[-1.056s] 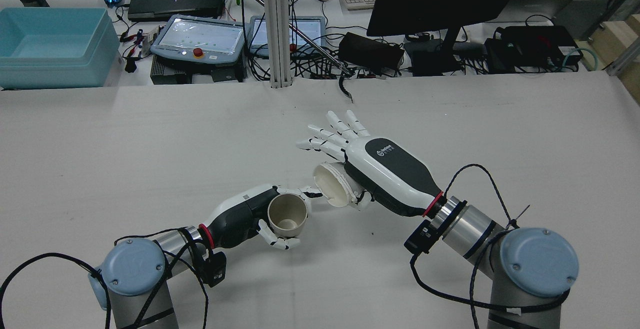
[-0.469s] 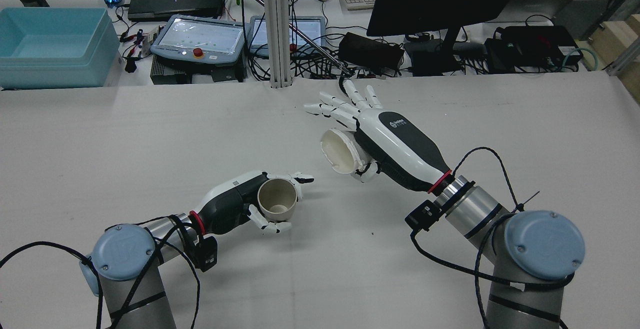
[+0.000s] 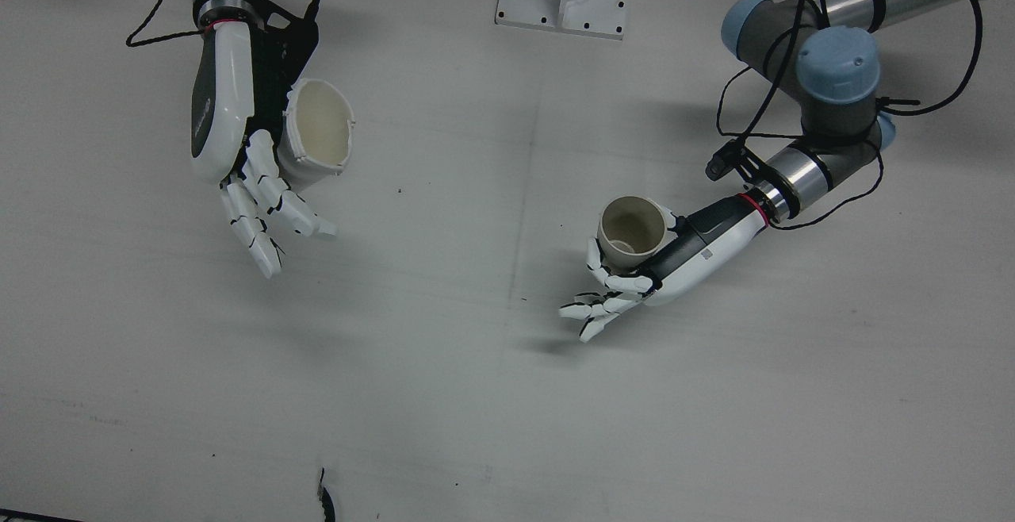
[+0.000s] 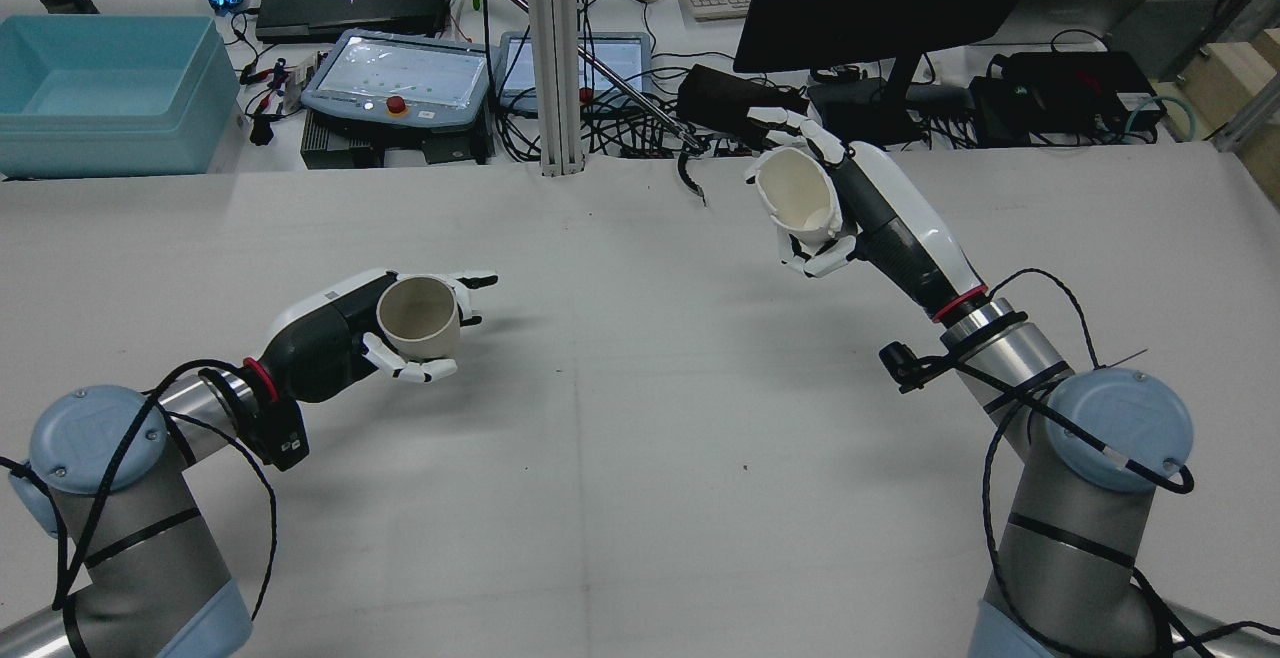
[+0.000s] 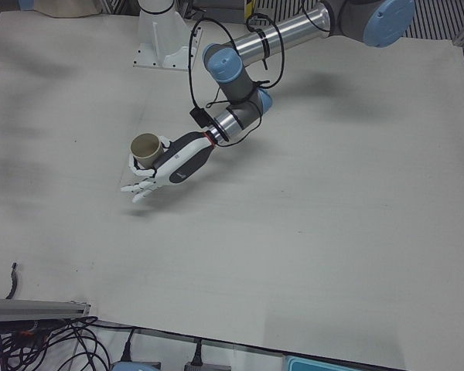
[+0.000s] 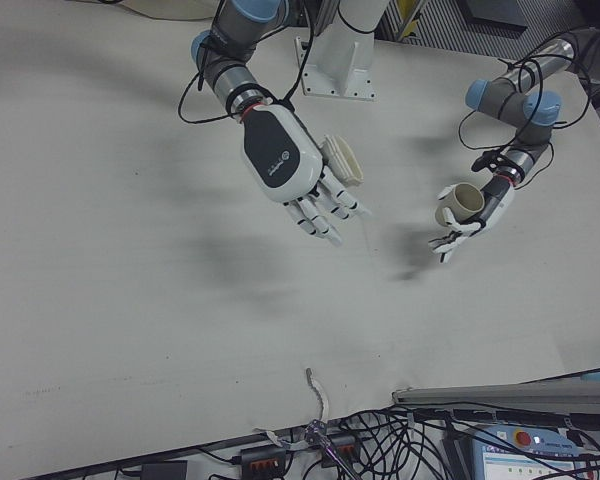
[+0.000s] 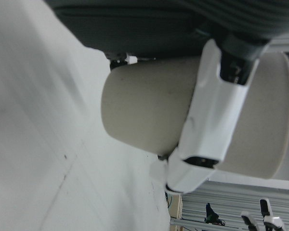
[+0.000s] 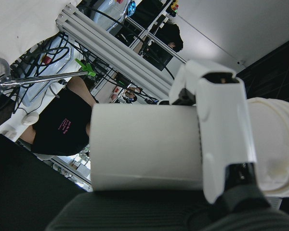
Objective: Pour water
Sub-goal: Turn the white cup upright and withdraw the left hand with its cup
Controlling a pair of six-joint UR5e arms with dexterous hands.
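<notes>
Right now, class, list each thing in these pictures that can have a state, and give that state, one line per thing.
Left robot hand: shut on the beige cup.
Beige cup: held upright, mouth up, above the table.
Right robot hand: shut on the white cup.
White cup: held tilted, mouth sideways, rim deformed.
Table: bears neither cup.

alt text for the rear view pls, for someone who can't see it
Two robot arms reach over a white table, each hand holding a cup, far apart. The left hand grips a beige cup low on the view's left; the right hand holds a white cup raised near the cluttered far desk.
</notes>
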